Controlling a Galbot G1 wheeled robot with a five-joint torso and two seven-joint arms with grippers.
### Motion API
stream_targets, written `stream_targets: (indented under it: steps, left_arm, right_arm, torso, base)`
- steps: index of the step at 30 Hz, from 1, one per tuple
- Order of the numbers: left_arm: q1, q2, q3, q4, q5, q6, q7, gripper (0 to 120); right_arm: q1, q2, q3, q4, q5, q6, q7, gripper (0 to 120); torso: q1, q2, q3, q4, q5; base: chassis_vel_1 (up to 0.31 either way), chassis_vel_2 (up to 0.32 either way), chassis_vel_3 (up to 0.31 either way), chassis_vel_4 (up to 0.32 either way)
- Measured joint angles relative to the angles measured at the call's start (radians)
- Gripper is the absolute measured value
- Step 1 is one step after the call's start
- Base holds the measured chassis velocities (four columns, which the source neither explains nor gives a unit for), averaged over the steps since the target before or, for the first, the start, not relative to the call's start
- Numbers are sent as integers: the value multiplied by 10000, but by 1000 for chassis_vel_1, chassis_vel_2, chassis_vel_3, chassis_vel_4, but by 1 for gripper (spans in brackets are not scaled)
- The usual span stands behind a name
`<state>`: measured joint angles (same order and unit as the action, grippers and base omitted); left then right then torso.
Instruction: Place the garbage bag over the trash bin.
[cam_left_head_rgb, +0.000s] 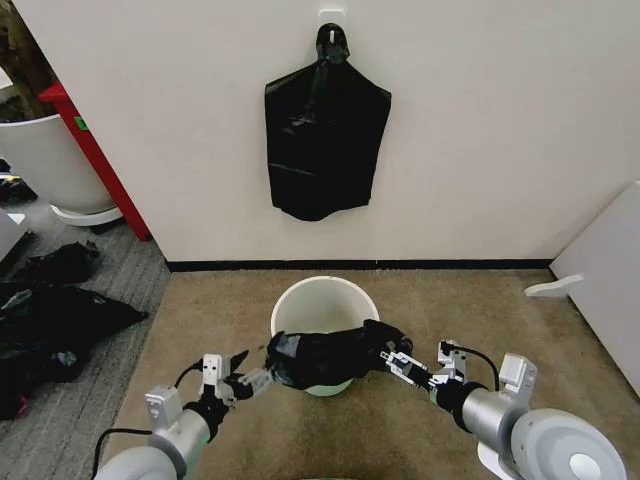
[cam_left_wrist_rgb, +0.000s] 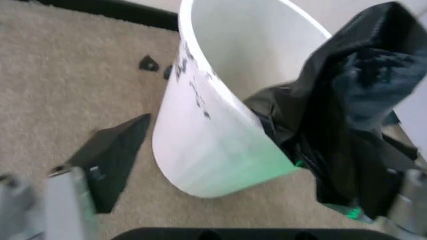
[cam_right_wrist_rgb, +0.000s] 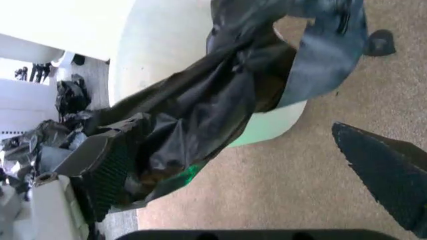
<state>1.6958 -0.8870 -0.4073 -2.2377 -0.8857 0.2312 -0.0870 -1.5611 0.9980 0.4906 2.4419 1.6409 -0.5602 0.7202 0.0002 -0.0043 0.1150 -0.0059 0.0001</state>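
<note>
Head view first: small cream-white trash bin (cam_left_head_rgb: 324, 318) sitting on the tan carpet (cam_left_head_rgb: 480, 330) close to the wall, with the glossy black garbage bag (cam_left_head_rgb: 325, 358) stretched sideways across its near rim, bunched into a fat roll rather than opened up. Left claw (cam_left_head_rgb: 243, 380) at the bag's left end, right claw (cam_left_head_rgb: 398, 360) at the right end, both low and just in front of the bin. Another black bag (cam_left_head_rgb: 322, 140) hanging flat from a hook on the wall behind, untouched.

Left wrist view: bin wall (cam_left_wrist_rgb: 213, 145) seen close, bag (cam_left_wrist_rgb: 347, 130) hanging crumpled against its outer side and over the rim. One dark finger (cam_left_wrist_rgb: 113, 157) standing well clear of the plastic, so claw spread wide, gripping nothing as far as can be seen.

Right wrist view: bag (cam_right_wrist_rgb: 213, 105) draped across the bin (cam_right_wrist_rgb: 160, 45), one ribbed finger (cam_right_wrist_rgb: 110, 170) pressed under the plastic, the other finger (cam_right_wrist_rgb: 387, 175) far off over the carpet. Wide open too, more hooked into the bag than pinching it.

Progress, as a guess: bag brought to the bin and resting on its rim, but mouth not spread around the rim and nothing pushed inside. Bulk of the job still left.
</note>
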Motion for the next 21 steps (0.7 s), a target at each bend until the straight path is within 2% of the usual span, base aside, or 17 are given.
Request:
stream_targets:
  steps: [7,13,18,21]
  left_arm:
    - [-16,17,34,201,-36,-69,38,100]
    - [-226,49,93,254,-151,-68,-130,100]
    - [-553,226,76,520,-280,-68,-267,100]
    - [-731,548,-14,953,-315,-69,-134,100]
  right_arm:
    - [-69,112,-27,138,234,-55,113,100]
    - [-87,510,212,-137,1154,118,536,100]
    - [-216,820,285,-320,1460,152,620,100]
    - [-198,897,216,-331,1394,154,615,100]
  torso:
    - [0,0,0,0,-1]
    - [0,0,0,0,0]
    - [0,0,0,-1,-1]
    - [0,0,1,-2,-1]
  base:
    - [0,0,0,0]
    - [0,0,0,0]
    - [0,0,0,0]
    - [0,0,0,0]
